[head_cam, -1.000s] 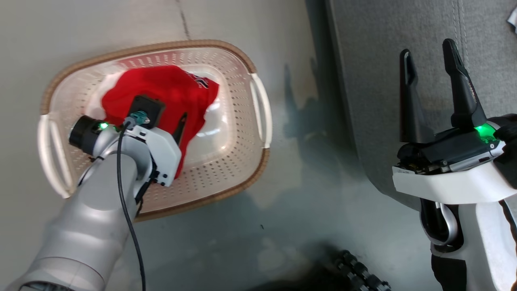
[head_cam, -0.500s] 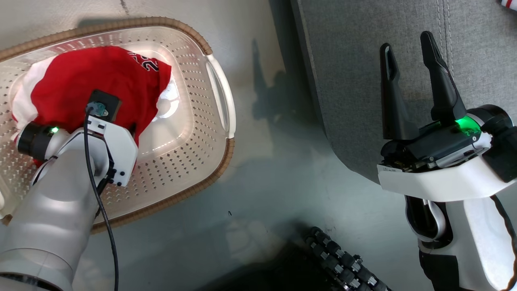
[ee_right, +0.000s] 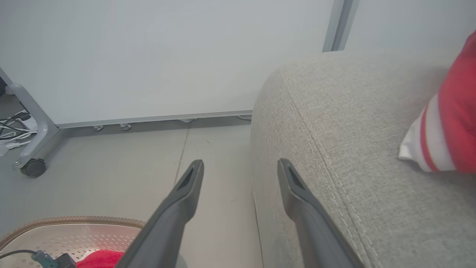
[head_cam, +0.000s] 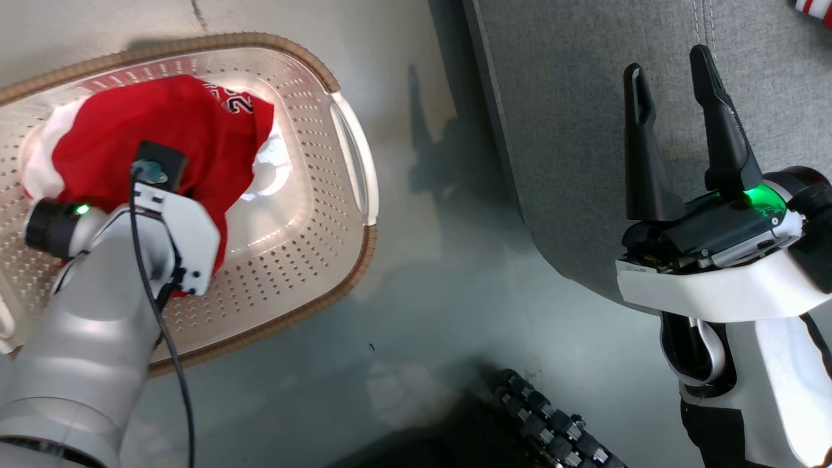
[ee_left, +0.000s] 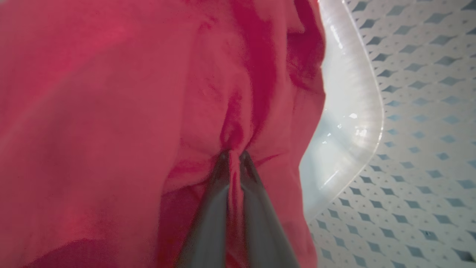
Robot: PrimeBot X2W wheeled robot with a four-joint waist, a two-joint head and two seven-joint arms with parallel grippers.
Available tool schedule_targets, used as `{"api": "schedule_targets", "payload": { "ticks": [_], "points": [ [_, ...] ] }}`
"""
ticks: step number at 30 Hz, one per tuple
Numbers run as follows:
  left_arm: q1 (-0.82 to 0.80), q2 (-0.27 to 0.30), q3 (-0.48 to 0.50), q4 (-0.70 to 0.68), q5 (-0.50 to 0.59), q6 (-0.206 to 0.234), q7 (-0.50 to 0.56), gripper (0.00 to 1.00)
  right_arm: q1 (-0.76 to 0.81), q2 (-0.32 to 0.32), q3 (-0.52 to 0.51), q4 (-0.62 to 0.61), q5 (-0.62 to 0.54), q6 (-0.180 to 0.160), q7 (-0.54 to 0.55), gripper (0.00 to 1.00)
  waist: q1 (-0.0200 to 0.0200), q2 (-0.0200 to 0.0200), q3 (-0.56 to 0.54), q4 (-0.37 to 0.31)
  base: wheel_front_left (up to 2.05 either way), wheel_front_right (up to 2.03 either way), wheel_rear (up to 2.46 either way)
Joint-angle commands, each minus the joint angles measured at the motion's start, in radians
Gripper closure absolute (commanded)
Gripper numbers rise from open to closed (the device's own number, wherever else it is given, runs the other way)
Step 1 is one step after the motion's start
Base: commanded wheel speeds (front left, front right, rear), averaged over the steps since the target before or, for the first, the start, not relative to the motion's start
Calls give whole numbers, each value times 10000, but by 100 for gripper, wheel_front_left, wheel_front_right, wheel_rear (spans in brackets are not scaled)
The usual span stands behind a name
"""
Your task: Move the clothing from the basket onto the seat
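While in basket (ee_left: 409, 111), clothing (ee_left: 111, 111) between fingers (ee_left: 208, 208)

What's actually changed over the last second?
Mostly the head camera turned: basket and seat slid left together. The left gripper moved lower inside the basket and shut on a fold of the clothing. The right gripper stayed open at the seat's edge.

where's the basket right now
In the head view the basket sits on the floor at the upper left, left of the grey sofa, with the red clothing inside, pinched by the left gripper.
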Motion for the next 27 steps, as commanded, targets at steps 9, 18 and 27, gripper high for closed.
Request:
{"api": "schedule_targets", "payload": {
  "ticks": [9, 18, 27],
  "points": [
    [458, -828, -236, -477, -190, -302, -2061, 100, 346, -26, -301, 342, -607, 6, -75, 0, 0, 0, -1682, 1068, 0, 0, 0],
    [1438, -1451, -335, -1574, -679, -413, -3085, 100, 769, -32, -464, 818, -1051, 6, -28, 0, 0, 0, -3433, 2149, 0, 0, 0],
    [3149, -1428, 352, -4755, -919, -287, -3117, 100, 1283, -35, -759, 952, -1313, 6, 503, 0, 0, 0, -5161, 3003, 0, 0, 0]
  ]
}}
